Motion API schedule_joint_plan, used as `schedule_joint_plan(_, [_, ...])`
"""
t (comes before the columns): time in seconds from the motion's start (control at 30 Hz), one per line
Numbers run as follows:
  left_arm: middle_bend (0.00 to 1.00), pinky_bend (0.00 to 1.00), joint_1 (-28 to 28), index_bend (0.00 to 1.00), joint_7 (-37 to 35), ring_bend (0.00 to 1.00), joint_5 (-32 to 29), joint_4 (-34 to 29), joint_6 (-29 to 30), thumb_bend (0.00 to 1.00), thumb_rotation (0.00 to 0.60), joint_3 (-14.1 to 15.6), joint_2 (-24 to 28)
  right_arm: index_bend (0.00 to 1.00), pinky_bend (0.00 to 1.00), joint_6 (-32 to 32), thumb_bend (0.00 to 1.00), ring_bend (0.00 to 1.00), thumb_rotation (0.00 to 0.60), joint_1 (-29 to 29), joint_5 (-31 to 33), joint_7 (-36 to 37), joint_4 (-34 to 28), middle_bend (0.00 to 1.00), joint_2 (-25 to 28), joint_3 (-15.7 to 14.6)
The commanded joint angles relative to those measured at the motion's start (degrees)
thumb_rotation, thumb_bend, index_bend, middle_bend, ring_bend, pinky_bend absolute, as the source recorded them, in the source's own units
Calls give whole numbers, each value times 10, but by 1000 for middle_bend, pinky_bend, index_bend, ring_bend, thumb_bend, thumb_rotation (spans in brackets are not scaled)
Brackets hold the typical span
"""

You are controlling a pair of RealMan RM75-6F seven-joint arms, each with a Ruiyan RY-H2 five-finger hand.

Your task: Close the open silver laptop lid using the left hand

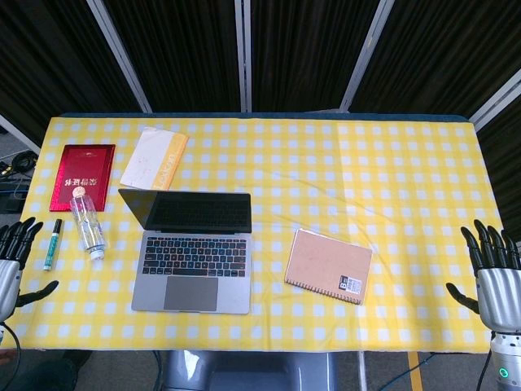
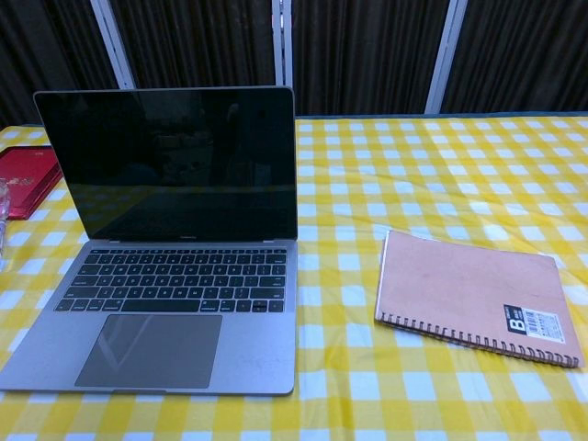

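A yellow-and-white checked tablecloth [image 1: 391, 171] covers the table. The silver laptop [image 1: 194, 262] sits left of centre near the front edge, its lid [image 2: 170, 163] upright and its screen dark. Right of it lies a brown spiral notebook [image 1: 328, 265]. Far left lie a red book [image 1: 82, 175], a yellow-edged envelope [image 1: 155, 158], a clear bottle [image 1: 86, 221] and a green pen [image 1: 53, 243]. The left hand [image 1: 11, 262] and right hand [image 1: 495, 273] hover at the table's near corners, fingers spread, holding nothing.

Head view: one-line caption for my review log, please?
Open silver laptop on yellow checked tablecloth, untouched; left hand and right hand open at the table's sides.
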Motion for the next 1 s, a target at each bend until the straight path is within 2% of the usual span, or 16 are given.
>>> schedule_joint_plan(0.03, [0,0,0,0,3,0,-2,-1,-3,0,600,0,2,0,0,-3,0,0,600,0,2,-2,-2,0,1,-1])
schedule_joint_plan(0.23, [0,0,-4,0,9,0,-7,-3,-17,0,600,2,5,0,0,-8,0,0,600,1,3,-2,-2,0,2,-2])
schedule_joint_plan(0.3, [0,0,-9,0,7,0,-7,-9,-28,37,600,3,7,0,0,-10,0,0,600,1,3,-1,-3,0,2,-3])
schedule_joint_plan(0.4, [0,0,-30,0,7,0,-3,-32,-54,278,600,-2,17,0,0,-16,0,0,600,2,5,-4,-2,0,1,-5])
schedule_joint_plan(0.47, [0,0,-54,0,24,0,-4,-62,-83,543,600,-13,32,0,0,-23,0,0,600,4,8,-10,-2,0,0,-6])
schedule_joint_plan(0.5, [0,0,-67,0,34,0,-8,-78,-98,636,600,-20,39,0,0,-26,0,0,600,4,10,-11,-3,0,0,-7])
schedule_joint_plan(0.57, [0,0,-100,0,55,0,-26,-120,-137,891,600,-40,57,0,0,-33,0,0,600,6,15,-14,-4,0,0,-6])
schedule_joint_plan(0.6, [0,0,-152,0,62,0,-43,-155,-192,947,600,-73,67,0,0,-37,0,0,600,7,20,-19,-4,0,-1,-5])
schedule_joint_plan(0.63, [0,0,-180,0,66,0,-75,-167,-231,993,600,-91,74,0,0,-39,0,0,600,8,23,-23,-4,0,-1,-4])
schedule_joint_plan(0.7, [0,0,-216,0,76,0,-122,-177,-275,1000,598,-115,80,0,0,-43,0,0,600,9,27,-28,-4,0,-2,-3])
schedule_joint_plan(0.83, [0,0,-273,0,92,0,-188,-170,-335,1000,567,-144,73,0,0,-49,0,0,600,11,36,-32,-2,0,-3,-1])
schedule_joint_plan(0.9, [0,0,-314,0,103,0,-226,-148,-377,1000,558,-155,56,0,0,-54,0,0,600,12,45,-35,2,0,-4,2])
schedule_joint_plan(1.0, [0,0,-352,0,124,0,-266,-122,-406,1000,556,-156,32,0,0,-62,0,0,600,14,57,-36,8,0,-7,4])
